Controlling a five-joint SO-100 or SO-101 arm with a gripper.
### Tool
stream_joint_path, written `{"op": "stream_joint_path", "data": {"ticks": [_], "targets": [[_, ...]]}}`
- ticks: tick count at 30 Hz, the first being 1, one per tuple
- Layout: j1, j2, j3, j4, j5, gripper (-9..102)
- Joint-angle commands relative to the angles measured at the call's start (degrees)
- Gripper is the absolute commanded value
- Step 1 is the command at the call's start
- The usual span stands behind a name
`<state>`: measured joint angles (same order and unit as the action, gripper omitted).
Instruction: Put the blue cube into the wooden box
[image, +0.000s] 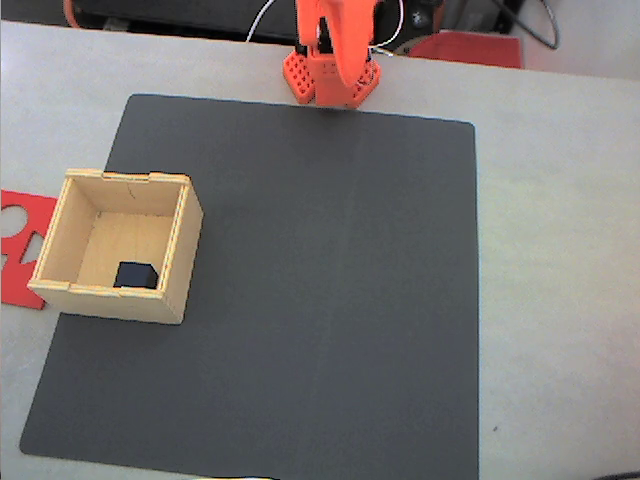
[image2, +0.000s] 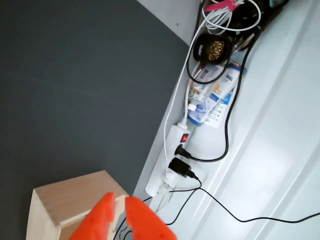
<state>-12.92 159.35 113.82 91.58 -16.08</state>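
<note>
In the fixed view the wooden box (image: 182, 250) stands on the left part of the dark mat. The blue cube (image: 136, 275) lies inside it, on the floor by the near wall. The orange arm (image: 338, 45) is folded back over its base at the far edge, well away from the box. In the wrist view my gripper (image2: 120, 201) comes in from the bottom edge. Its two orange fingers (image2: 102, 217) are drawn together with nothing between them. A corner of the wooden box (image2: 75, 197) shows just behind them.
A dark grey mat (image: 330, 300) covers most of the table. A flat red cutout sheet (image: 14, 250) lies left of the box. In the wrist view a white power strip (image2: 172, 160) with cables and small packets runs along the mat's edge.
</note>
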Motion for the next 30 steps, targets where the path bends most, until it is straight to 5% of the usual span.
{"op": "stream_joint_path", "data": {"ticks": [1,7,20,30], "targets": [[2.99,11.34,8.70,-2.37,-3.60,0],[9.84,31.90,27.42,-11.95,-7.29,0],[13.80,31.99,57.13,-22.15,3.25,0],[19.25,31.90,58.36,-21.97,8.00,0]]}}
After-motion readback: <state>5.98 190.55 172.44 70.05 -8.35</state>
